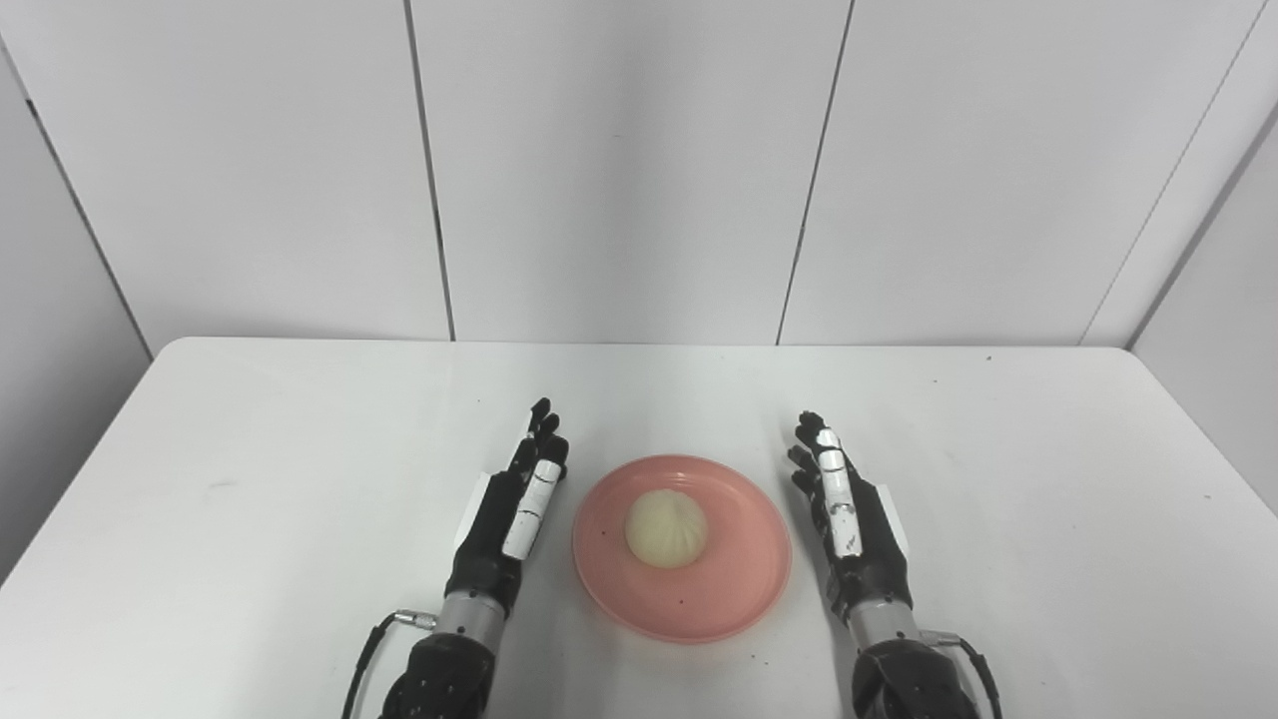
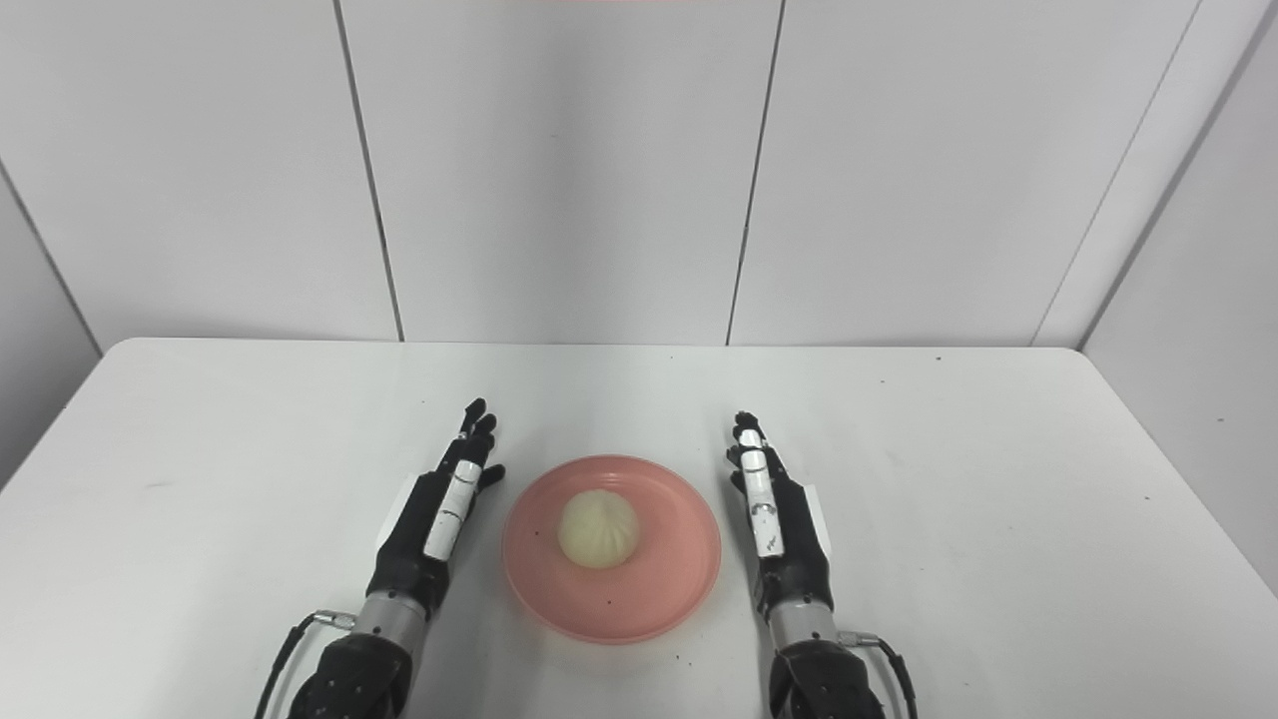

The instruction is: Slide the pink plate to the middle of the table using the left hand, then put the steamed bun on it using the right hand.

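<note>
Left eye view shows the steamed bun (image 1: 666, 527) sitting on the pink plate (image 1: 719, 599) at lower centre, left hand (image 1: 514, 514) and right hand (image 1: 849, 519) flanking, both released; a careless retreat could nudge the plate.

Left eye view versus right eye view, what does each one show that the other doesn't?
Only the left eye view shows a wider strip of the side wall at the left. Only the right eye view shows a thin pink sliver at the top edge and more wall beyond the table's right corner. Both show the white table, the pink plate near its middle with the steamed bun on it, and the left hand and right hand open beside the plate, holding nothing.
</note>
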Controlling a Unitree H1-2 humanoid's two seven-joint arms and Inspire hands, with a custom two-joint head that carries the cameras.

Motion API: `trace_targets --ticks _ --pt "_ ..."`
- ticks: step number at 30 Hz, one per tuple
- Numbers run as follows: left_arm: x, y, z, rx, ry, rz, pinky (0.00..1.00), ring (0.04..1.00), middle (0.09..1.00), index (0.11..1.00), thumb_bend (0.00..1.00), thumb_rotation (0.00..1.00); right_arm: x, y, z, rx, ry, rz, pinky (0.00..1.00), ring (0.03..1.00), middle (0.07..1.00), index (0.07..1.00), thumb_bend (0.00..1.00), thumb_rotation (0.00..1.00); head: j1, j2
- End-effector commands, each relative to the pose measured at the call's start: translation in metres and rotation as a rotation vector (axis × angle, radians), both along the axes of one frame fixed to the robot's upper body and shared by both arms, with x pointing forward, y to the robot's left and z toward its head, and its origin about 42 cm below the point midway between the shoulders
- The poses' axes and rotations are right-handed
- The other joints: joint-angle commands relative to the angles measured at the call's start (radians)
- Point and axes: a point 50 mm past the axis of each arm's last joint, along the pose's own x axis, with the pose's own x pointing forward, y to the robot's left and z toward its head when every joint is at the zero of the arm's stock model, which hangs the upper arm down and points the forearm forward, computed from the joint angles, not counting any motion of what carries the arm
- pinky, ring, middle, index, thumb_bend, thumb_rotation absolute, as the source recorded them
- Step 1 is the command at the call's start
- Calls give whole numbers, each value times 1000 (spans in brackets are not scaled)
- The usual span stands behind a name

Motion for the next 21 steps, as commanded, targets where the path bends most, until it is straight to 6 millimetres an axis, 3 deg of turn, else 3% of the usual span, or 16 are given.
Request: trace_targets --ticks 1,21 --pt "3 0 11 6 -78 7 1000 1000 1000 1000 749 1000 3 4 14 -6 -42 16 954 923 937 912 687 1000 1 2" --pt "4 -1 11 9 -64 13 1000 1000 1000 1000 723 1000 0 5 19 -18 -41 25 959 921 936 915 693 1000 3 2"
